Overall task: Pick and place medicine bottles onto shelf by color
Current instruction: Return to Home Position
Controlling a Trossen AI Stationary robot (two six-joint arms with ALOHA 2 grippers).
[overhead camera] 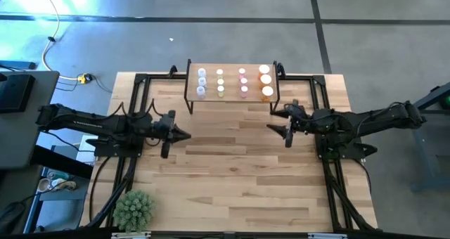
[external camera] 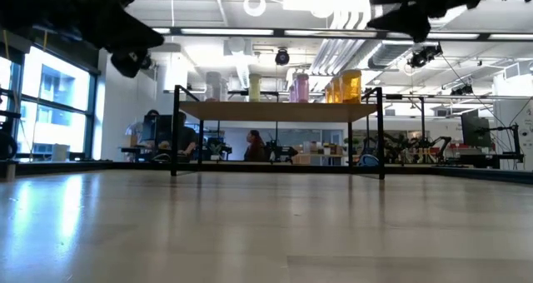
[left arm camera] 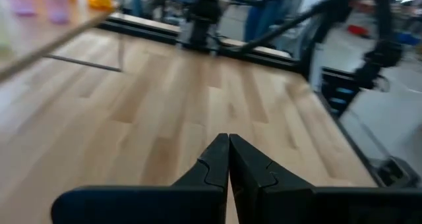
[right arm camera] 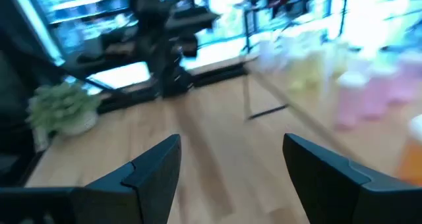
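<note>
The shelf (overhead camera: 232, 96), a low riser with a light wood top and thin black legs, stands at the table's far middle. On it stand several medicine bottles in columns: bluish-clear (overhead camera: 202, 81), pale yellow (overhead camera: 220, 82), pink (overhead camera: 243, 82) and larger orange (overhead camera: 266, 82). They also show in the low view (external camera: 287, 87). My left gripper (overhead camera: 187, 136) is shut and empty, left of the middle, in front of the shelf. My right gripper (overhead camera: 269, 127) is open and empty, near the shelf's right front leg.
A small green plant (overhead camera: 133, 209) stands at the table's near left corner. Black frame rails (overhead camera: 137, 91) run along the left and right sides. The wooden tabletop (overhead camera: 232, 176) lies bare between the arms and the near edge.
</note>
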